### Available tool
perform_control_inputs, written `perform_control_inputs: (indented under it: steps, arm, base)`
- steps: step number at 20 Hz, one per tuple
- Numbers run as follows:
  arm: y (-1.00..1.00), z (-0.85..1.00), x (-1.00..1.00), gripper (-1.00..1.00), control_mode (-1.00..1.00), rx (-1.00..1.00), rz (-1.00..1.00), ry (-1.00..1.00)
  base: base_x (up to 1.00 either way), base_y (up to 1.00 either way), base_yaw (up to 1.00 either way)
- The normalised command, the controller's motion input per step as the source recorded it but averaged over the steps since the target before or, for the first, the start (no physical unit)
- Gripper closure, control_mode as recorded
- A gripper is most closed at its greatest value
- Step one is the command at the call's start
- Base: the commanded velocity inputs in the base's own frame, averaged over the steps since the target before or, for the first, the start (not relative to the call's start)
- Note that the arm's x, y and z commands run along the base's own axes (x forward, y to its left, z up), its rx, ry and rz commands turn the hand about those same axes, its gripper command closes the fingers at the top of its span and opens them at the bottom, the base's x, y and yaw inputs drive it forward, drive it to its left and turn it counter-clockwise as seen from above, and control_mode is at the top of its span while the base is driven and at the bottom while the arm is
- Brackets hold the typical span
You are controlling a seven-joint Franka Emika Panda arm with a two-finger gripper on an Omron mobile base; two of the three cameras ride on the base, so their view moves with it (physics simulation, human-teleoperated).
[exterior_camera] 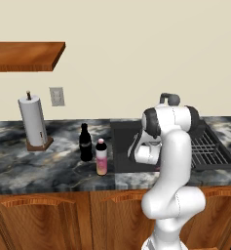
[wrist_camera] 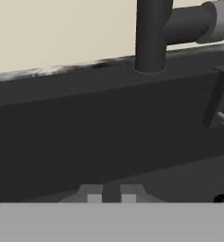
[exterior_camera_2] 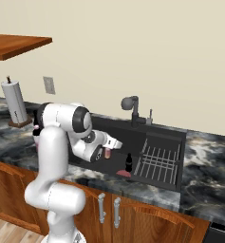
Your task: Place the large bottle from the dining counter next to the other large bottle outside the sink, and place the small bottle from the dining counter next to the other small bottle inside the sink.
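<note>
Pink-filled, the large bottle (exterior_camera: 102, 156) stands left of centre on the marbled worktop (exterior_camera: 48, 168), just beside the other large bottle (exterior_camera: 86, 142), outside the sink (exterior_camera_2: 154, 137). Over the basin, the tool (exterior_camera_2: 107, 153) is clamped on the small bottle (exterior_camera_2: 107, 154).

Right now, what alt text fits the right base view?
The white arm reaches down into the black sink, its gripper shut on a small reddish bottle. Another small dark-capped bottle stands in the basin beside the drainer.
</note>
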Motion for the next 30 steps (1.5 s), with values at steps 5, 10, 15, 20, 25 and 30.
perform_control_inputs:
  steps: [5,10,15,20,25,30]
  arm:
    - [-0.01,-0.6,0.01,1.0,-1.0,-0.03,0.0,-0.12]
    - [0.0,-0.53,0.0,1.0,-1.0,-0.03,0.0,-0.12]
    - [0.0,-0.38,0.0,1.0,-1.0,-0.05,0.0,-0.13]
    - [0.0,-0.39,0.0,-1.0,-1.0,-0.08,0.0,-0.13]
    - [0.0,-0.32,-0.04,-1.0,-1.0,-0.02,0.0,-0.15]
    - [-0.01,-0.24,-0.03,-1.0,-1.0,-0.01,0.0,-0.14]
  base:
    - [0.0,0.0,0.0]
    - [0.0,0.0,0.0]
    - [0.0,0.0,0.0]
    - [0.0,0.0,0.0]
    - [0.0,0.0,0.0]
    - [0.0,0.0,0.0]
